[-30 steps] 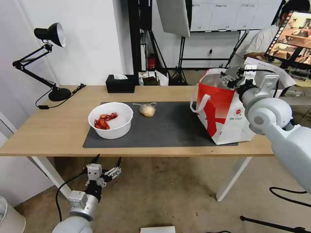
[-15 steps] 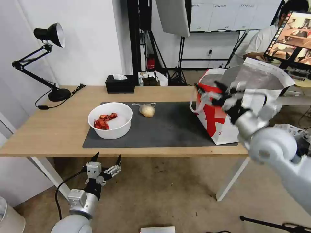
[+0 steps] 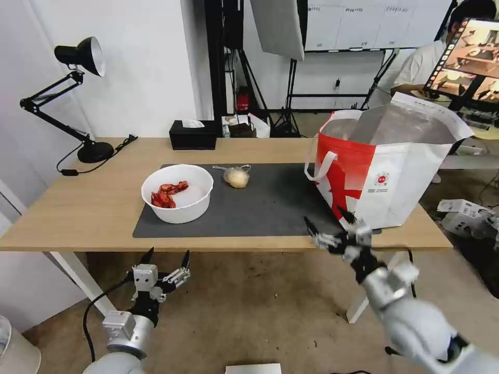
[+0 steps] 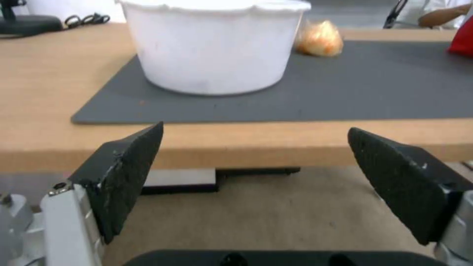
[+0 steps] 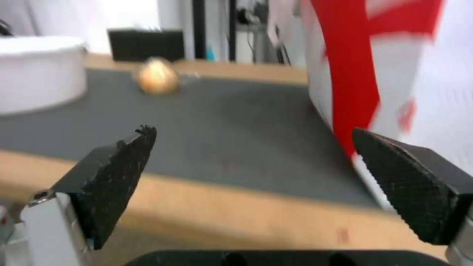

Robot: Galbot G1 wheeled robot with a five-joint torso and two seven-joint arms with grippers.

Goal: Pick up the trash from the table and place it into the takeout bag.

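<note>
The left gripper [image 3: 165,256] hangs below the near edge of the table [image 3: 78,208], jaws spread and empty. Just beyond and above it sits the white bowl [image 3: 178,193] of red shellfish scraps, on the dark mat [image 3: 270,208]. Further off, to that gripper's right, lies the knotted bag of beige food [image 3: 237,177]. The right gripper [image 3: 330,225] hovers at the table's front edge, fingers wide apart and holding nothing, with the takeout bag [image 3: 384,174] standing open just beyond it to its right (foil lining showing). Bowl and knotted bag are still out, but I judge no fresh pickup is in hand. Next calls for drawing the right gripper back off the table edge to rest beside the left one.
</note>
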